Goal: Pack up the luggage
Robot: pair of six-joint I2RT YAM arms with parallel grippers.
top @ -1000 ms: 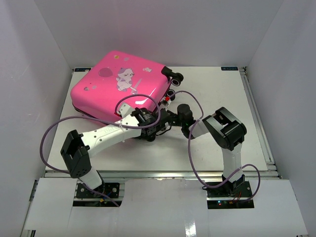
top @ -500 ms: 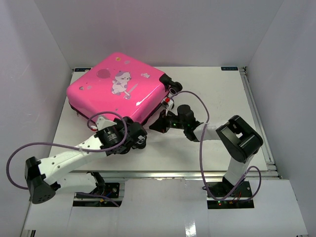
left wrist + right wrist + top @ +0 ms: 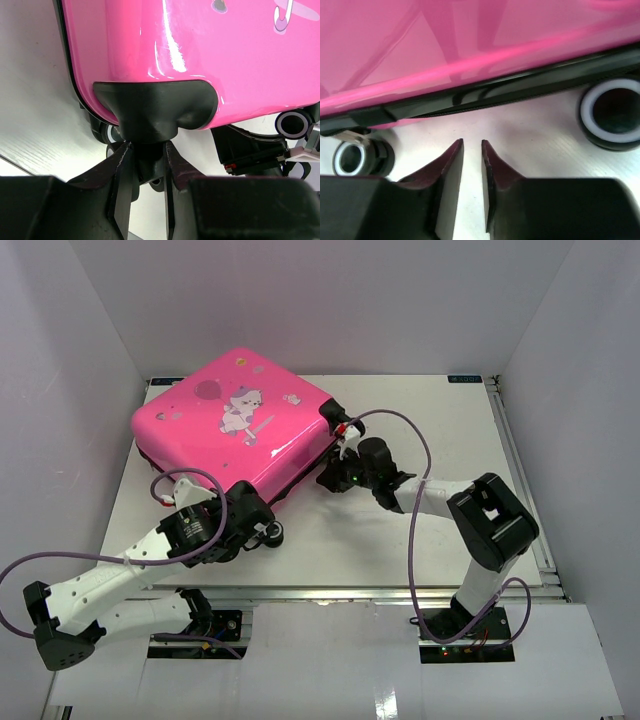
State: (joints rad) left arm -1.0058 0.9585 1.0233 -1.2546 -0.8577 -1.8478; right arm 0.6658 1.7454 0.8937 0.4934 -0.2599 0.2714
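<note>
White table (image 3: 440,420); closed pink luggage (image 3: 235,430) lying flat, far-left part.

The glossy hot-pink hard-shell suitcase (image 3: 240,415) slid toward the lower left of the frame and turned slightly on the worktop (image 3: 430,425). The left fingers (image 3: 122,180) drew back toward the lower left and narrowed at its black corner wheel housing (image 3: 155,107). The right fingers (image 3: 451,170) reached up-right to the suitcase's zipper edge and parted a little.
</note>
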